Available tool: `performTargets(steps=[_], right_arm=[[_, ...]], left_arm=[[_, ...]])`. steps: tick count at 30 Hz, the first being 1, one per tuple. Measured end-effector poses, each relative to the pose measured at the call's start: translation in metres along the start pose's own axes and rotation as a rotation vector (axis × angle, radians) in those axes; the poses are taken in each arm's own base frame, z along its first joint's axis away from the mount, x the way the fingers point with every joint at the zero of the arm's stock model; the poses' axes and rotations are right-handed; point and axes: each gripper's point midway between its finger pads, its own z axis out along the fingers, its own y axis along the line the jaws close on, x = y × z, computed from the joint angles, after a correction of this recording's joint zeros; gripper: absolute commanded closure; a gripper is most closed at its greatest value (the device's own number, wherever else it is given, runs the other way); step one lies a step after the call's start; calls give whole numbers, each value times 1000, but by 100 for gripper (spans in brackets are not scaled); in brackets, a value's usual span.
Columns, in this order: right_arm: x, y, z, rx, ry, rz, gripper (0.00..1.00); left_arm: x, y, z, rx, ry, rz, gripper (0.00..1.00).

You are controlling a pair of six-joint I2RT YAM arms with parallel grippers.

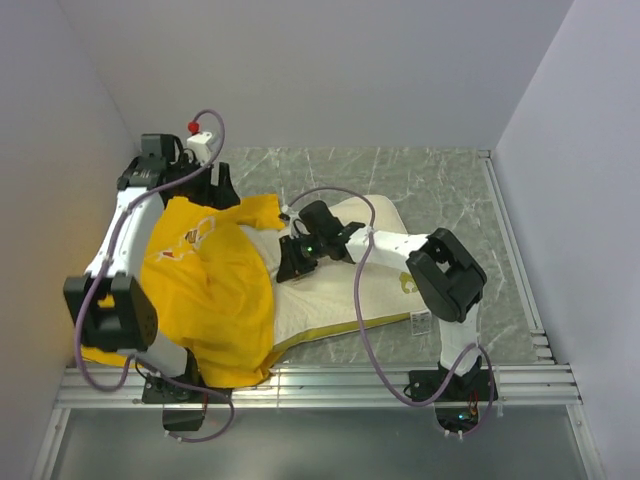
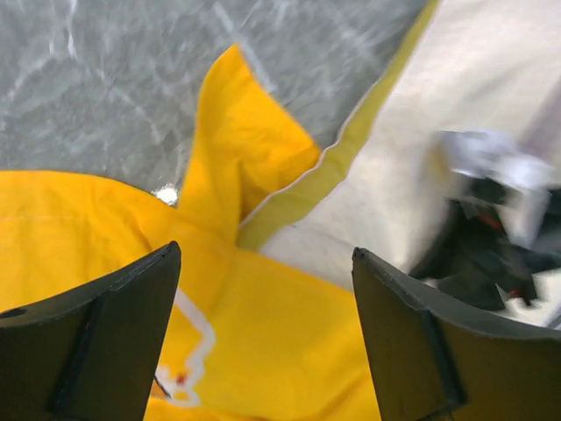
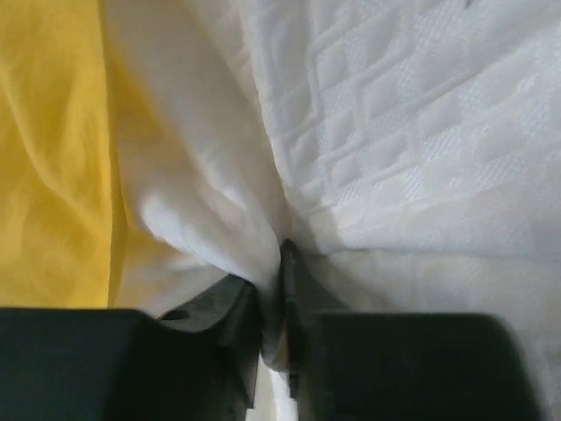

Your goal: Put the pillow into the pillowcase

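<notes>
Though elbow-high, right claw (image 3: pixel 279 267) on pillow (image 3: pixel 421 132)

pillowcase (image 1: pixel 215 290) at left, overlapping pillow (image 1: pixel 335 290); both on table (image 1: pixel 430 180)

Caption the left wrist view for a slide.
Open left jaws hover over the yellow pillowcase, which partly covers the cream pillow on the marbled table.
</notes>
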Motion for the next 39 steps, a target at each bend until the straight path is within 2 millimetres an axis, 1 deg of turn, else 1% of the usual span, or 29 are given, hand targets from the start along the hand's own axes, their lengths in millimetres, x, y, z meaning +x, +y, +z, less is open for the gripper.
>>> performTargets(steps=[2,3,4,6,8,10,11,12,13,15,18,19,20,21,22,23,25,26,28,29,30,31,33,34,35,36,37,38,39], right_arm=[[-1,3,-6,-1,2,-32,43],[-2,5,-10,-1,3,-53,33],[-2,9,-18,4,5,-72,30],[-8,17,-37,13,-8,-122,30],[-21,30,-59,19,-44,-177,30],[-43,34,-82,47,-104,-231,29],[-56,33,-95,68,-142,-255,27],[-69,27,-107,99,-174,-272,27],[-83,19,-117,133,-205,-283,27],[-103,-4,-131,213,-245,-285,27],[-116,-51,-137,343,-251,-245,25],[-113,-67,-135,382,-236,-223,24],[-108,-84,-131,417,-210,-197,23],[-102,-99,-129,448,-186,-171,16],[-94,-113,-127,476,-163,-144,16],[-88,-123,-126,496,-142,-126,15],[-73,-145,-130,547,-104,-73,13],[-70,-155,-135,570,-97,-50,13],[-71,-172,-146,604,-101,-5,13],[-73,-180,-150,611,-102,18,20],[-76,-185,-151,601,-106,36,24],[-77,-188,-151,585,-107,52,28],[-75,-189,-146,533,-100,78,47],[-73,-189,-143,510,-95,85,53],[-72,-186,-140,488,-91,87,64],[-71,-180,-135,457,-85,83,69],[-70,-174,-130,433,-79,74,74],[-69,-169,-126,414,-76,65,86],[-67,-165,-121,394,-69,54,93]], left_arm=[[7,17,21,-8,57,-19,14],[17,26,35,-9,94,-35,14],[27,33,45,-8,128,-51,14],[49,43,63,-6,194,-86,15],[60,48,75,-12,233,-92,18],[63,48,87,-9,256,-80,22],[61,47,95,-6,262,-64,23],[58,46,103,-2,262,-48,24],[56,46,110,0,259,-37,25],[55,46,123,-5,256,-13,26],[59,51,134,-32,261,-5,26],[59,56,136,-48,258,-2,26],[59,59,138,-64,255,1,30],[58,63,139,-79,252,5,35],[58,66,139,-90,248,6,47],[57,69,141,-100,244,6,53],[59,72,145,-102,246,12,64],[62,73,148,-96,252,12,71],[69,70,157,-56,268,5,81],[72,67,162,-35,275,0,92],[75,63,167,-13,282,-7,98],[77,58,172,8,287,-10,100],[81,43,183,59,295,-10,100],[81,32,188,90,295,-10,100],[79,18,194,124,293,-11,100],[76,7,197,148,287,-6,100],[71,-8,203,181,274,-5,100],[66,-21,207,207,262,2,100],[61,-34,211,235,250,9,100]])
